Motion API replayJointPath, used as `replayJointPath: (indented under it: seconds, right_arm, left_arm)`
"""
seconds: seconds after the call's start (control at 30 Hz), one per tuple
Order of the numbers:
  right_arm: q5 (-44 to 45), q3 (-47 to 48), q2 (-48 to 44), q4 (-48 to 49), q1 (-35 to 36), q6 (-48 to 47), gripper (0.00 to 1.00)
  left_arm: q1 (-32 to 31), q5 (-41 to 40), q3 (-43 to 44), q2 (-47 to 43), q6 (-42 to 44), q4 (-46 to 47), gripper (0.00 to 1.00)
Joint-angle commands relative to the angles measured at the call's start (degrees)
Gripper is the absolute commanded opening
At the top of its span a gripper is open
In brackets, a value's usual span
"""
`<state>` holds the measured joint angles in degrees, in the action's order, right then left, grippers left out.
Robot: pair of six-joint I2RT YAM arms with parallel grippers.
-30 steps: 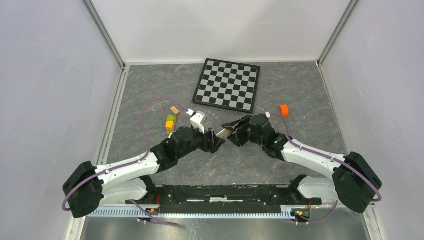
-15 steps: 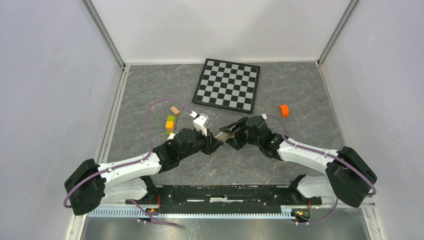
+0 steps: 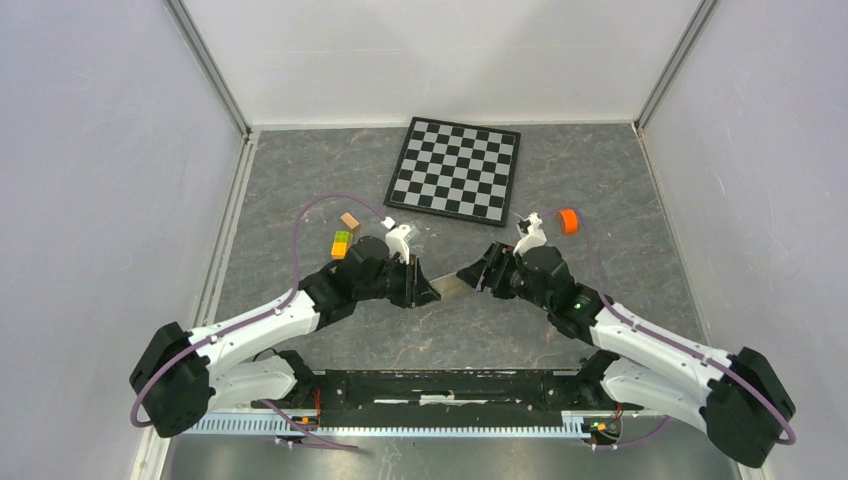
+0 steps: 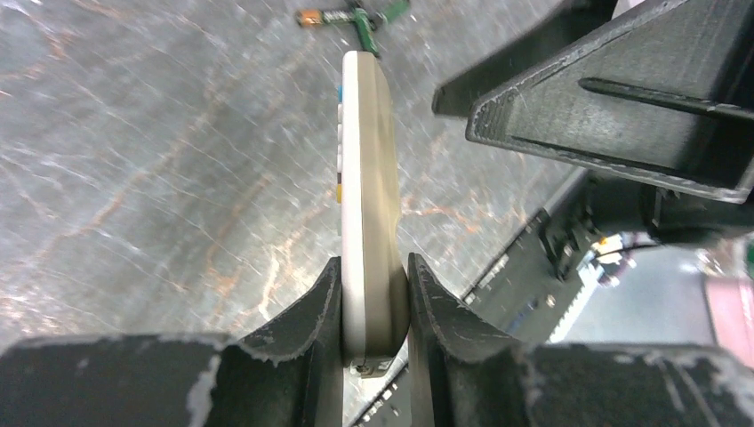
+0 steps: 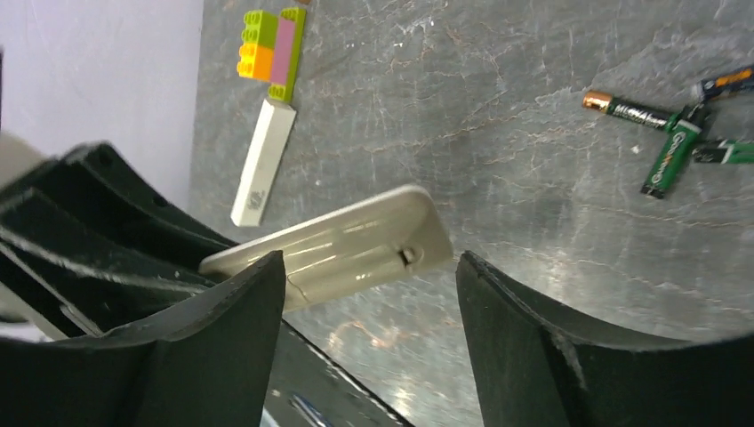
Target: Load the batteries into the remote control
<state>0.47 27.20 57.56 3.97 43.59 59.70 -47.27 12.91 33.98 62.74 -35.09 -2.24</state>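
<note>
- Overhead, the remote control [image 3: 452, 286] sat between the two arms near the table's middle. The left gripper [image 3: 428, 291] was at one end and the right gripper [image 3: 478, 272] at the other. No batteries could be made out from this view.
- From the left wrist, the left gripper [image 4: 373, 276] was clenched on the remote's near end, one finger on the button face and one on the back. The handset looked thin, white and edge-on, with coloured buttons showing along one side. The batteries [image 4: 342, 15] lay on the table beyond its far tip.
- From the right wrist, the right gripper [image 5: 369, 267] stood released, with its fingers either side of the remote's free end and touching neither side. The pale, grooved back faced this camera, and the batteries lay well apart, loosely crossed.
- By the look of it, the handset was light, stiff and smooth, so likely to slip. An end pinch that leaves the back free seemed best.
</note>
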Motion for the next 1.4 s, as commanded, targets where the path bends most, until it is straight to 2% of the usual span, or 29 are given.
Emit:
replayJointPath:
  seconds: [0.0,0.13,0.33,0.53,0.73,1.03,1.37]
  right_arm:
    - [-6.1,-2.3,-5.5,0.8,-0.1,-21.5,0.74]
    - [-7.9,-2.1,-5.6,-3.8,-0.1,-23.9,0.71]
    - [-11.3,-4.0,-5.0,-3.7,-0.1,-22.2,0.6]
    - [-13.6,-5.5,-2.2,-3.6,-0.1,-21.0,0.59]
    - [-15.6,-8.7,0.6,-0.3,0.0,-18.5,0.57]
    - [-16.6,-13.5,0.2,6.8,0.0,-14.9,0.41]
    - [-13.5,-14.4,-2.3,8.2,0.0,-14.2,0.34]
  left_arm:
    - [1.2,13.5,4.7,2.5,-3.4,-5.2,0.02]
    - [1.2,19.2,4.5,7.2,-6.7,-3.0,0.02]
    - [1.2,18.9,3.8,11.6,-10.1,-2.1,0.02]
    - [1.5,19.2,2.3,15.8,-14.2,0.0,0.02]
    - [1.8,19.2,1.6,17.3,-15.8,0.9,0.02]
    - [1.9,19.0,1.7,19.8,-17.3,-0.1,0.02]
    - [2.2,18.5,1.9,20.4,-16.6,-2.2,0.02]
